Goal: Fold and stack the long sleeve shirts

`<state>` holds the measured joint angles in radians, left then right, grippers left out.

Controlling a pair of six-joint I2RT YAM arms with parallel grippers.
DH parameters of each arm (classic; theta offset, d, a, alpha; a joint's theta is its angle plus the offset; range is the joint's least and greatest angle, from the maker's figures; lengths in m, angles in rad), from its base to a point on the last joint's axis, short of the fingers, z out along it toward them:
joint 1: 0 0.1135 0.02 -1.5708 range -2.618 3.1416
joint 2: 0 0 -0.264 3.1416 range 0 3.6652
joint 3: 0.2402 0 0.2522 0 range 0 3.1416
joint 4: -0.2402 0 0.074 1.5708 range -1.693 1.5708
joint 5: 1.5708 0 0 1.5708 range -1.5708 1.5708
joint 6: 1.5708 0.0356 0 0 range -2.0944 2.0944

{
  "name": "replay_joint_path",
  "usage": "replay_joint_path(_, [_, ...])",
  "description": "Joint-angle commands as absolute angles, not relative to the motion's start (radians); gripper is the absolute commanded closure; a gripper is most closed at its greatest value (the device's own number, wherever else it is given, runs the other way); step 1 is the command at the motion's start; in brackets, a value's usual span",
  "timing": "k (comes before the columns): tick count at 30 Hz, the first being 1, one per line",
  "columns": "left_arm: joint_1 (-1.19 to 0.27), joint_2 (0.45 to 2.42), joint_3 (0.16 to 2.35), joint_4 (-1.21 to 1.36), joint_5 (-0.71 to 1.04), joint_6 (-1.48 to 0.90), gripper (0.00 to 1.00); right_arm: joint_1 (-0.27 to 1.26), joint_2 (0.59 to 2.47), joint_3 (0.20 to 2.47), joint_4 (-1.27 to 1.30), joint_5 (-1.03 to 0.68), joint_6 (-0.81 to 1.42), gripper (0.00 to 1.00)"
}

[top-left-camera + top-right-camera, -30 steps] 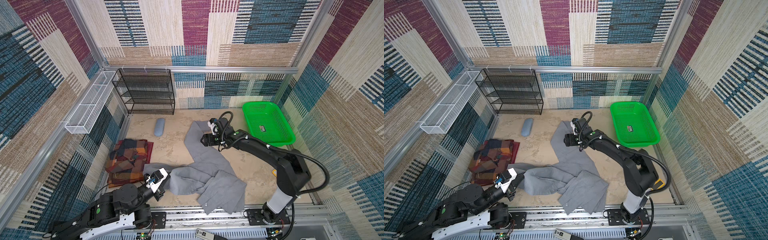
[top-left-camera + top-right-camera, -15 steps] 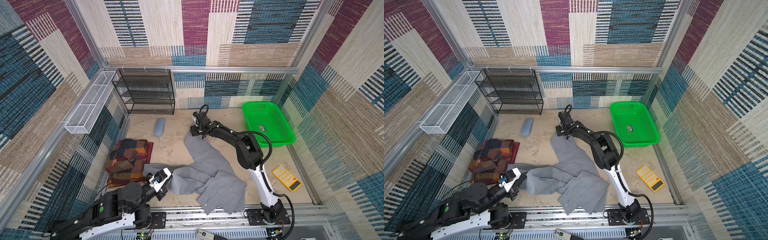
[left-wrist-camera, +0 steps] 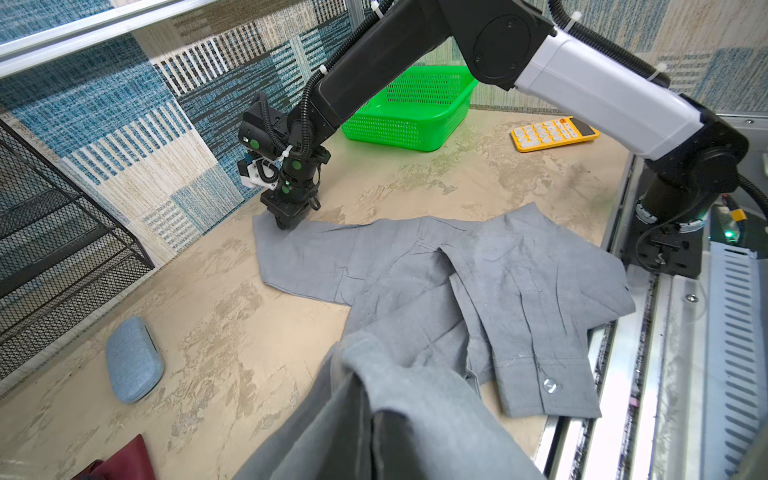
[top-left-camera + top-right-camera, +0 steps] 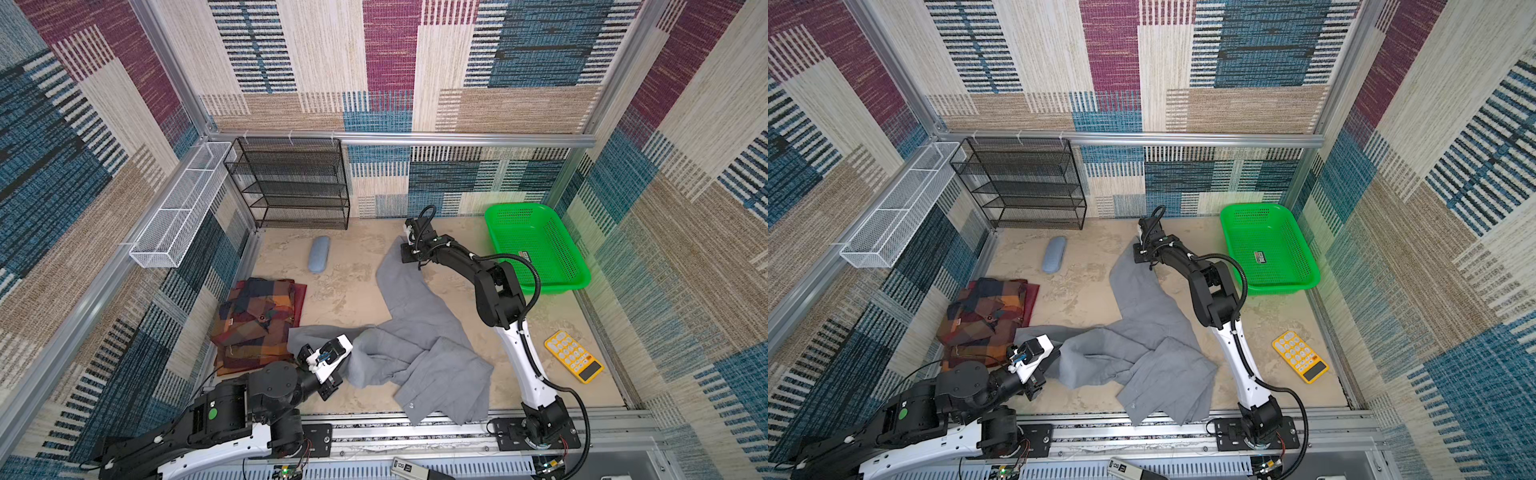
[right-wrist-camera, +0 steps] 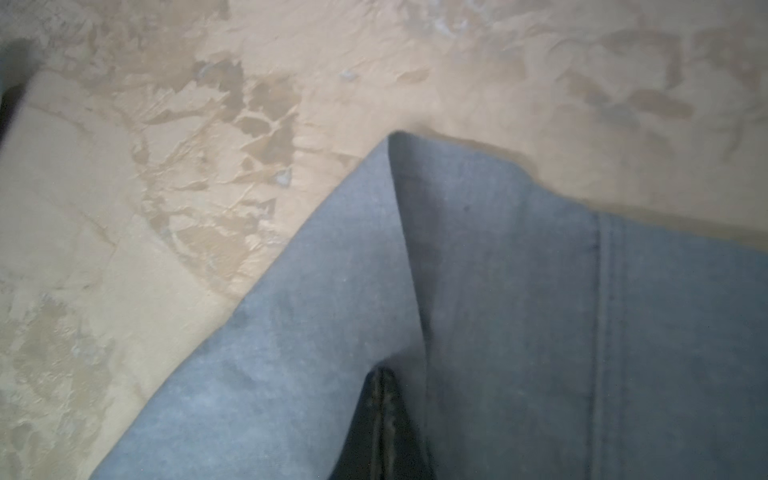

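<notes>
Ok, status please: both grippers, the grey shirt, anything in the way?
Left gripper shut on grey shirt, near end. Right gripper shut on its far end. Plaid shirt folded, left side. Blue-grey case clear of cloth.

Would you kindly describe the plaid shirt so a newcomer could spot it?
Find the black rack at the back wall. Nearer, by the left wall, lies the folded plaid shirt. Unlike the spread grey shirt beside it, it is maroon, orange and navy.

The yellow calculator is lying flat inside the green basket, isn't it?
No. The yellow calculator is lying flat, but on the table beside the green basket, not inside it. Both top views show it apart from the basket.
</notes>
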<state>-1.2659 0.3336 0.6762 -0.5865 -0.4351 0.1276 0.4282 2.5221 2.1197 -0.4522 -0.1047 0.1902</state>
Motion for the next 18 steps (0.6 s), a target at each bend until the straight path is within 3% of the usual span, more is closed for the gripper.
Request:
replay_joint_path(1, [-1.266,0.345,0.665,-0.509,-0.422,0.194,1.00,0.386,2.496,2.165,-0.420,-0.127,0.223,1.00])
replay_joint_path(10, [-1.266,0.459,0.660,-0.398,-0.438,0.345,1.00,0.294,2.487,2.327,-0.476,-0.194,0.208,1.00])
replay_joint_path(13, [-1.266,0.408,0.652,-0.400,-0.444,0.313,1.00,0.334,2.473,2.286,-0.520,-0.231,0.163,0.51])
replay_joint_path(16, [-1.266,0.342,0.622,-0.399,-0.460,0.284,1.00,0.413,2.406,2.127,-0.455,-0.155,0.120,0.29])
replay_joint_path(18, [-1.266,0.326,0.618,-0.412,-0.468,0.273,1.00,0.448,2.383,2.066,-0.422,-0.145,0.123,0.22])
